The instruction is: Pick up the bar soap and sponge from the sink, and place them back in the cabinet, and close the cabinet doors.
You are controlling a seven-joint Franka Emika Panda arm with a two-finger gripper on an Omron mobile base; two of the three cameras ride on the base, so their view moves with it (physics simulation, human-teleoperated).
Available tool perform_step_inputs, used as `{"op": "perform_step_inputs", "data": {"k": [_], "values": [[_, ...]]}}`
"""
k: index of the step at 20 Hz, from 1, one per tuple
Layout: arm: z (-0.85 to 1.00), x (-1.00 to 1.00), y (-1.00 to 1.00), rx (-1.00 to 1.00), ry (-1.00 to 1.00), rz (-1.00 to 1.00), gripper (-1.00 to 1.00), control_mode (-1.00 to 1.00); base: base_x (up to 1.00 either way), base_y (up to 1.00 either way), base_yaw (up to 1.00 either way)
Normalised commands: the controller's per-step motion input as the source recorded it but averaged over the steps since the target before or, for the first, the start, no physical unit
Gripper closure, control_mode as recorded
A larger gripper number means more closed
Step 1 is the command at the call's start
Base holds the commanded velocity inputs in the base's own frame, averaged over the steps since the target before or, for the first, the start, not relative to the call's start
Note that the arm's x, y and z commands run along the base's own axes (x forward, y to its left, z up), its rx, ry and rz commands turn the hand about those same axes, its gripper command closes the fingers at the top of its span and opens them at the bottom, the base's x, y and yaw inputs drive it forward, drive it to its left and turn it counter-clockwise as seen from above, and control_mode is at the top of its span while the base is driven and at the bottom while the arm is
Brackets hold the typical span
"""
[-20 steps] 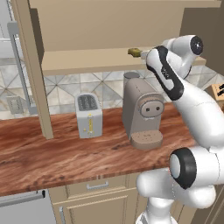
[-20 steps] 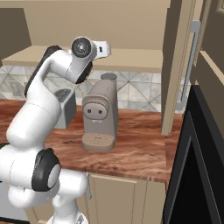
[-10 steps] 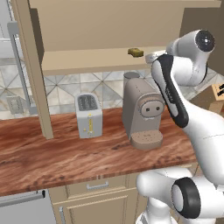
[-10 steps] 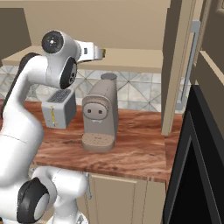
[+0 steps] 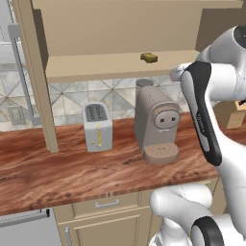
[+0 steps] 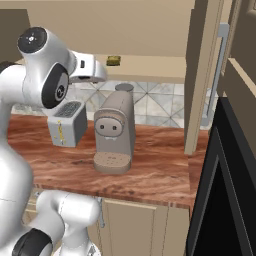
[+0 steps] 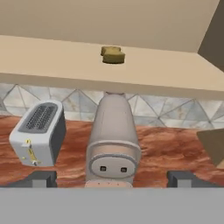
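Observation:
The mustard-yellow sponge (image 5: 149,57) (image 6: 113,61) (image 7: 113,55) lies by itself on the bottom board of the open tan cabinet (image 5: 105,67) (image 6: 155,66) (image 7: 52,57). Both cabinet doors stand swung out: the left one (image 5: 34,72) is edge-on and the right one (image 6: 202,75) carries a silver bar handle (image 6: 216,75). My gripper (image 7: 113,178) is open and empty. It hangs in front of the cabinet, back from the sponge and above the coffee machine. Its dark fingertips (image 7: 41,178) stand far apart. The bar soap and the sink are out of view.
A taupe coffee machine (image 5: 156,125) (image 6: 116,131) and a white toaster (image 5: 97,126) (image 6: 66,122) stand on the wooden counter (image 5: 72,168) under the cabinet. A black appliance (image 6: 225,200) stands at the right. A knife block (image 5: 235,108) sits behind my arm.
My hand has drawn back from the cabinet towards the base. The sponge stays where it was on the cabinet's bottom board. The jaws stay open.

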Motion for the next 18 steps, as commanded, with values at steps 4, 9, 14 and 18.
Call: {"op": "perform_step_inputs", "data": {"k": [4, 9, 14, 18], "values": [[-0.01, -0.65, 0.03, 0.01, 0.18, -0.01, -1.0, -1.0, 0.0, 0.0, 0.0], [-0.24, -0.57, 0.01, 0.05, 0.07, -0.01, -1.0, -1.0, 0.0, 0.0, 0.0], [-0.36, -0.51, 0.0, 0.04, 0.01, 0.0, -1.0, -1.0, 0.0, 0.0, 0.0], [-0.5, -0.22, 0.0, 0.02, -0.01, 0.0, -1.0, -1.0, 0.0, 0.0, 0.0]]}}
